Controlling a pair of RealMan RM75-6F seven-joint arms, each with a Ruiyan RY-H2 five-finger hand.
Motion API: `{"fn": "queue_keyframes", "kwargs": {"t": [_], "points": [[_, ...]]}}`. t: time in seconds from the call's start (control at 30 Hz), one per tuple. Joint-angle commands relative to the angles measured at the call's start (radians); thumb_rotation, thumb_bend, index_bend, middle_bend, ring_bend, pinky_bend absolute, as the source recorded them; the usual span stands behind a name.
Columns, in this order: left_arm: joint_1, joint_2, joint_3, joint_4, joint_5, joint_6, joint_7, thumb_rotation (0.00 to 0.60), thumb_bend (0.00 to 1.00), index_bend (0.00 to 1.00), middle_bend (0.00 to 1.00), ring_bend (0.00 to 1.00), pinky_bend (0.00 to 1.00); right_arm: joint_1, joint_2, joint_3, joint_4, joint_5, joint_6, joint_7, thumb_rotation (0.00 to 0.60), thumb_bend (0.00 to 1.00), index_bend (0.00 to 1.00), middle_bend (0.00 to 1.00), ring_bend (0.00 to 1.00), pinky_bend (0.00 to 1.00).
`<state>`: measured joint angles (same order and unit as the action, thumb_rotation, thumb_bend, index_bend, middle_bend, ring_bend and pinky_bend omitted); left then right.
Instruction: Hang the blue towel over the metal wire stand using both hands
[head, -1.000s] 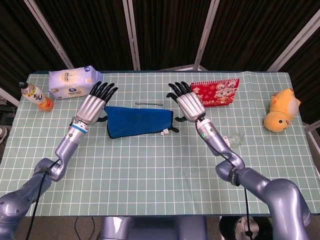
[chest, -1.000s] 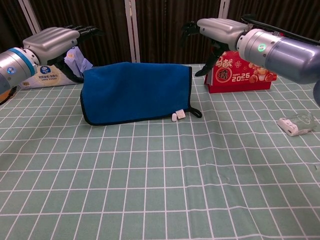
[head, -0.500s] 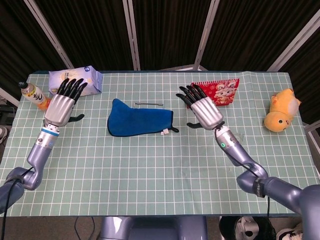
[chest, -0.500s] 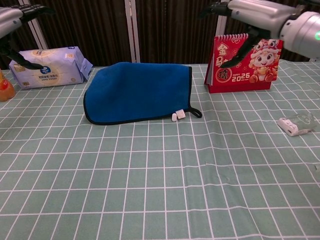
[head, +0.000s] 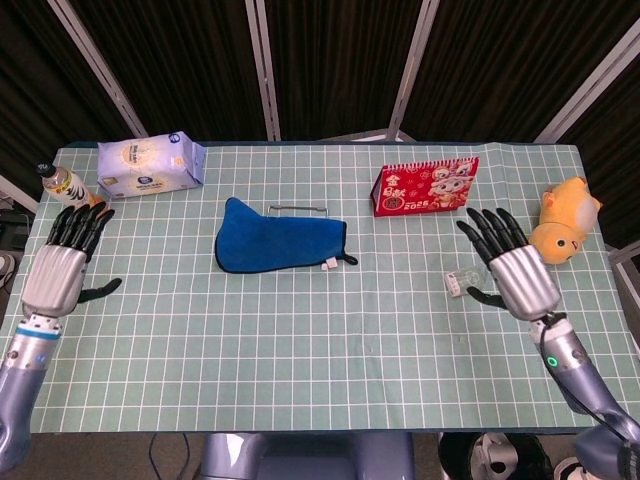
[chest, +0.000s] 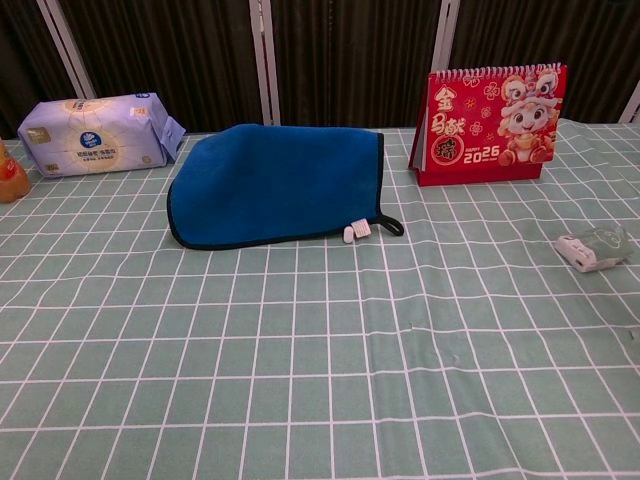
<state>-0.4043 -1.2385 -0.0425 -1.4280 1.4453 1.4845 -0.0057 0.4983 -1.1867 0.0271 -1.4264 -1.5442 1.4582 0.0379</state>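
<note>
1. at the far left edge of the tabletop (head: 300, 330), the left hand (head: 62, 272) hovers palm-down with its fingers (head: 78, 226) apart and holding nothing.
2. just beyond those fingertips stands a bottle (head: 72, 190), and further back from them lies a light purple tissue pack (head: 150, 165).
3. at the far right, the right hand (head: 515, 272) is likewise empty, its fingers (head: 490, 228) spread and pointing toward the back of the tabletop.
4. just left of the right hand's thumb lies a small clear item (head: 462, 281); just right of its fingertips sits an orange plush toy (head: 562, 220).
5. the blue towel (head: 278, 247) lies well apart from both hands, about midway between them, draped over the metal wire stand (head: 297, 208), of which only a thin rail shows behind the cloth in the head view.
6. in the chest view the towel hangs down to the tabletop, a white tag and black loop at its lower right corner.
7. a red calendar (head: 425, 186) stands beyond and to the left of the right fingers.
</note>
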Motion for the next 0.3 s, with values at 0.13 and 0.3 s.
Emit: {"fn": "queue_keyframes", "kwargs": {"t": [0.13,0.3], "points": [[0.158,0.076,0.088,-0.168,0.046,0.133,0.139,0.600,0.02,0.00,0.00,0.00,0.00,-0.152,0.044,-0.064,-0.047,-0.008,0.114,-0.003,0.600,0.00,0.03,0.00,0.00,0.00],[0.212,0.064,0.105,-0.179,0.087,0.183,0.158,0.600,0.02,0.00,0.00,0.00,0.00,-0.222,0.034,-0.075,-0.017,-0.016,0.163,0.030,0.600,0.00,0.01,0.00,0.00,0.00]]}}
